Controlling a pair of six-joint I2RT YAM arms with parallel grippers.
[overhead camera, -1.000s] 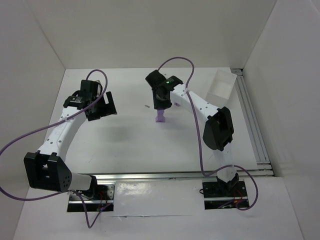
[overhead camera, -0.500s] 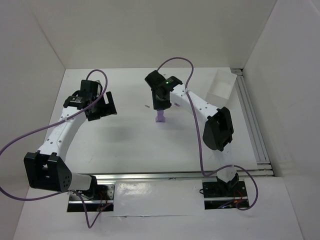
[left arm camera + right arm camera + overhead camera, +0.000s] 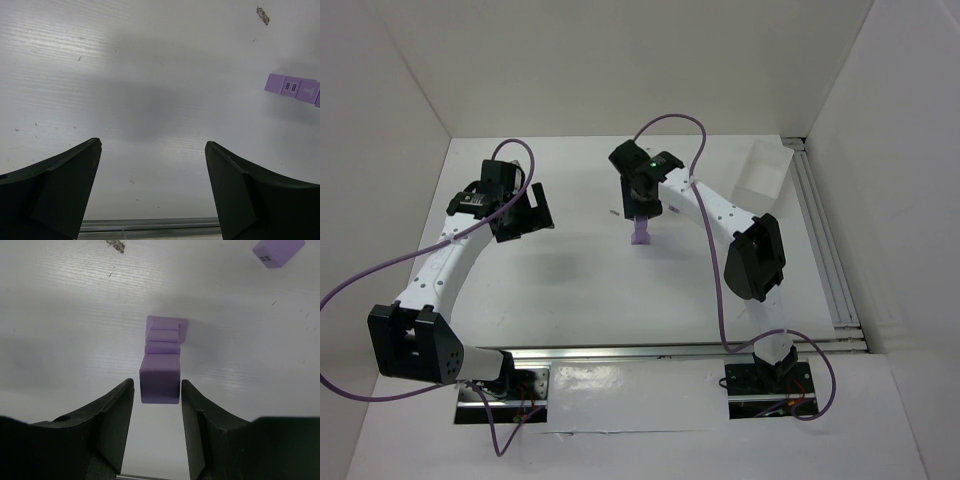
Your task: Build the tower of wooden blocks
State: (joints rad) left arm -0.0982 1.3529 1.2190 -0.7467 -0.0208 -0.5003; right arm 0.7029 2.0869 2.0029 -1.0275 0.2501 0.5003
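Tower (image 3: 641,236) stands mid-table in the top view, a narrow lilac column directly under the right gripper (image 3: 642,210), which hangs over it. The left gripper (image 3: 523,214) hovers well apart over bare table (image 3: 570,280), and the white tray (image 3: 763,168) sits near the far right corner.

From the left wrist we see those jaws spread wide with nothing between them. A strip of lilac faces (image 3: 292,88) runs off the frame's edge, and we cannot tell whether it is the column's side.

From the right wrist we look down the stack: roughly four stepped levels, with the top cube (image 3: 159,384) between the fingers. A sliver of table shows on one side and barely any on the other, so we judge the cube released and resting on the column. One loose cube (image 3: 277,251) lies apart, so we reckon at least that one is left to place.
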